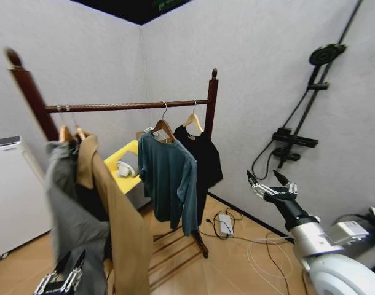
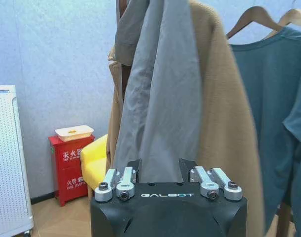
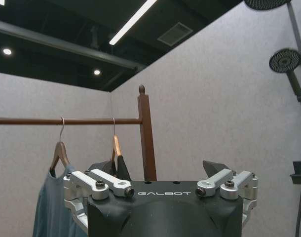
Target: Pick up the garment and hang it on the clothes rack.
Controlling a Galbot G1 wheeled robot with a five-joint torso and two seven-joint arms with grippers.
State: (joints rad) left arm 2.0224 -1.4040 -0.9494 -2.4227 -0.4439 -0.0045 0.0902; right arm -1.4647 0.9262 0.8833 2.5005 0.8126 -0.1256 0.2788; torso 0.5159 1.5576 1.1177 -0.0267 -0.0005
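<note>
The clothes rack [image 1: 129,106] crosses the upper middle of the head view, its round bar running between two slanted posts with knob finials; its slatted base sits at lower centre. The garment [image 1: 206,157], a black short-sleeved shirt on a light wooden hanger, hangs from the bar at its right end, just beside the right post. Its print cannot be made out.

Immediately left of it hangs a teal sweater [image 1: 168,178], overlapping the black shirt's left edge. At the far left of the bar hang a tan coat [image 1: 117,221] and a grey shirt [image 1: 67,209], crowding the lower left of the frame.

The right pincer [image 1: 272,182] is raised at right of centre in the head view, well apart from the garment, its fingers spread wide and holding nothing. In the right wrist view the fingers [image 3: 214,170] stand apart with the bar and post behind them.

The left pincer [image 1: 60,278] sits at the lower left edge, low beside the grey shirt and tan coat. In the left wrist view its fingers are apart, with the grey shirt's fabric between them; whether they touch it cannot be told.

Behind the rack stands a yellow chair [image 1: 126,165]. A white appliance [image 1: 9,190] stands at the left edge. Cables [image 1: 227,227] lie on the wooden floor right of the base. A black shower fitting [image 1: 307,98] is mounted on the right wall.
</note>
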